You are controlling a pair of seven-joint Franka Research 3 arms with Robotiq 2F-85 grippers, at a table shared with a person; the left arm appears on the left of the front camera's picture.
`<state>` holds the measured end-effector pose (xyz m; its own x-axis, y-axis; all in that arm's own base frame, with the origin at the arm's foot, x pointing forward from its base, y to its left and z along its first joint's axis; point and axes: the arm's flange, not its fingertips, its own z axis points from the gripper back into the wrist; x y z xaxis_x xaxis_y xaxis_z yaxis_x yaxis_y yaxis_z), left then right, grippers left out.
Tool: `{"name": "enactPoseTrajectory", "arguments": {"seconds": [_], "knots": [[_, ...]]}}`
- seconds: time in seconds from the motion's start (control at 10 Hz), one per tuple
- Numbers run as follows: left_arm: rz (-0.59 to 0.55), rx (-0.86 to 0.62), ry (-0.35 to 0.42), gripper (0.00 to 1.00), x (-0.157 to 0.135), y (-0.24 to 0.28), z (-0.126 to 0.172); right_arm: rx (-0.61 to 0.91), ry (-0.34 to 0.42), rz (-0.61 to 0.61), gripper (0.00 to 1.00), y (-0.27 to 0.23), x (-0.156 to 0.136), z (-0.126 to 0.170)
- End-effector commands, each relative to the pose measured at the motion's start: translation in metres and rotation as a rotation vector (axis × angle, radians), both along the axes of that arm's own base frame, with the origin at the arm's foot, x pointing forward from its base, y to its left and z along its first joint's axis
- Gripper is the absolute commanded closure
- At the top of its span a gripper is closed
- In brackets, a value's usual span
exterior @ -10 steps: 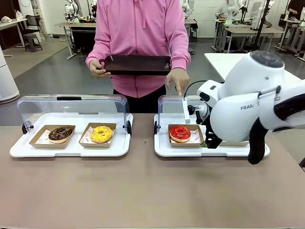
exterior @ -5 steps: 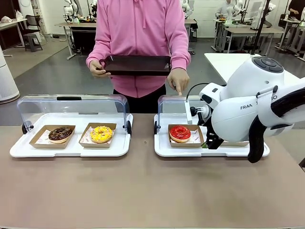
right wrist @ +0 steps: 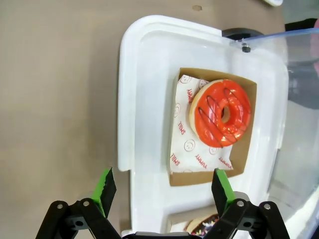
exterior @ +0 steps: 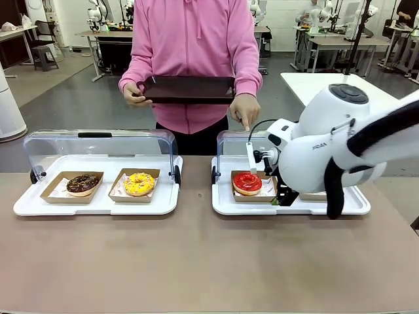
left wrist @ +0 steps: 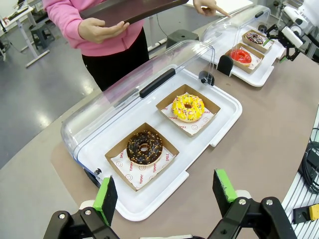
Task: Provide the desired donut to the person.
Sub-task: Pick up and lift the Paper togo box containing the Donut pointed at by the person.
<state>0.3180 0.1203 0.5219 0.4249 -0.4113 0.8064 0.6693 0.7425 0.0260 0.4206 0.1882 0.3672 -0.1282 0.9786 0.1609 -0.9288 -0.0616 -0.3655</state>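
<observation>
Our right tool (right wrist: 163,193) is wide open and empty. The red donut (right wrist: 209,117) the person (exterior: 193,39) points at sits in its paper box (right wrist: 214,73) just ahead of it, far from our left tool (left wrist: 164,191).

A lab or workshop hall, with rows of work tables (exterior: 330,40) on grey floor (exterior: 72,98)

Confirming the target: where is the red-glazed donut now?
Front view, robot's right side: the red-glazed donut sits in a cardboard box on the right white tray, beside the open right gripper.
</observation>
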Motion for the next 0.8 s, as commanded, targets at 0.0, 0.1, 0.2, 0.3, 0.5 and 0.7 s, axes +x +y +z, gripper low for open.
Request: {"name": "enactPoseTrajectory", "arguments": {"seconds": [0.0,0.1,0.2,0.3,0.5,0.7], "knots": [[0.0,-0.013,-0.001,0.0,0.001,0.001,-0.001,0.008,0.024,0.003,0.0,0.004,0.03,-0.014],[0.0,-0.013,-0.001,0.0,0.001,0.001,-0.001,-0.009,0.008,-0.01,0.0,0.004,0.032,-0.016],[0.0,-0.013,-0.001,0.0,0.001,0.001,-0.001,-0.012,0.025,0.003,0.0,0.003,0.034,-0.017],[0.0,-0.013,-0.001,0.0,0.001,0.001,-0.001,-0.027,0.037,0.002,0.0,0.003,0.036,-0.019],[0.0,-0.013,-0.001,0.0,0.001,0.001,-0.001,-0.048,0.068,-0.017,0.0,0.003,0.046,-0.025],[0.0,-0.013,-0.001,0.0,0.001,0.001,-0.001,-0.059,0.073,-0.021,0.55,0.001,0.049,-0.028]]}}
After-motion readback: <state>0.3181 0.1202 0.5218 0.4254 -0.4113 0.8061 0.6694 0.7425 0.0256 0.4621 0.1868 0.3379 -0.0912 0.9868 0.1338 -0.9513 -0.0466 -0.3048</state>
